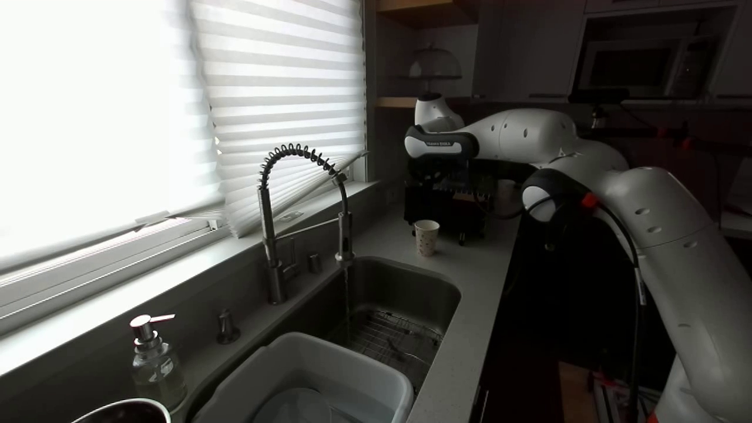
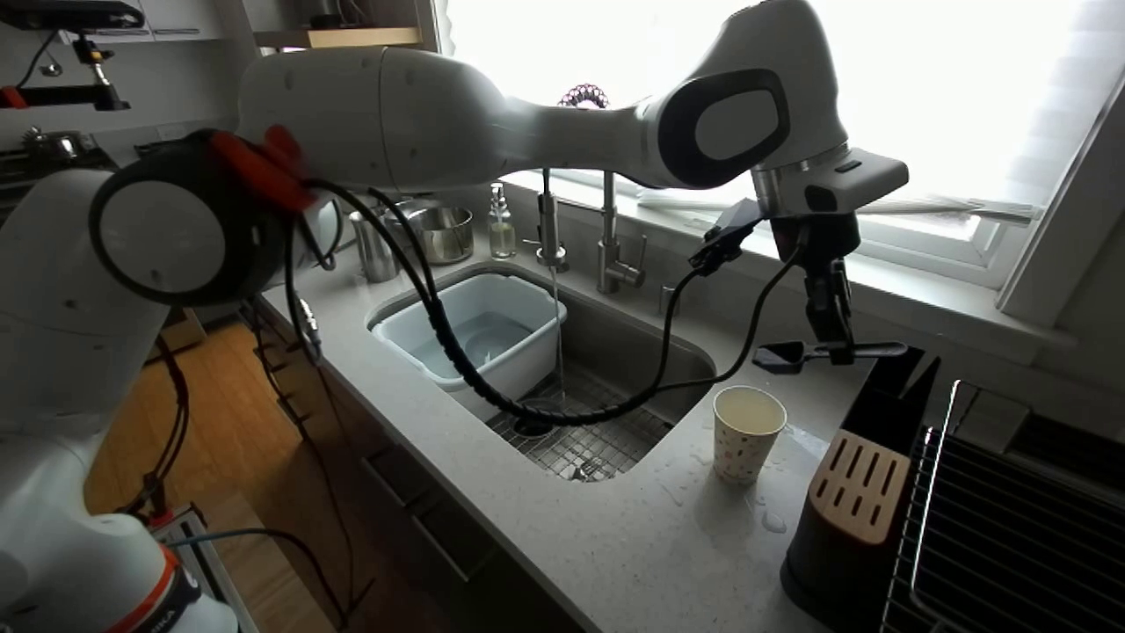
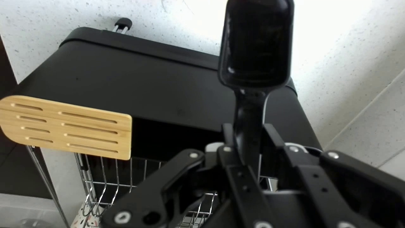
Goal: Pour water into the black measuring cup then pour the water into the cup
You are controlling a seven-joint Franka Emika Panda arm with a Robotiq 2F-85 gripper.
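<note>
The black measuring cup (image 3: 256, 44) is a small scoop with a long handle. My gripper (image 3: 249, 134) is shut on that handle, and the scoop's open side faces the camera in the wrist view. Its dark inside hides whether it holds water. In an exterior view my gripper (image 2: 839, 347) hangs above the counter by the window, with the scoop roughly level and pointing towards the sink side. The cup (image 2: 745, 453), pale paper with small specks, stands upright on the counter, apart from the scoop. Another exterior view also shows the cup (image 1: 426, 239), while my gripper is lost in shadow there.
Water runs from the coiled tap (image 1: 265, 229) into the sink (image 1: 411, 279), which holds a grey tub (image 1: 352, 355). A black utensil holder (image 3: 142, 82) with a slotted wooden insert (image 3: 91, 133) and a wire rack (image 3: 107, 183) lie close below the gripper. Droplets wet the counter around the cup.
</note>
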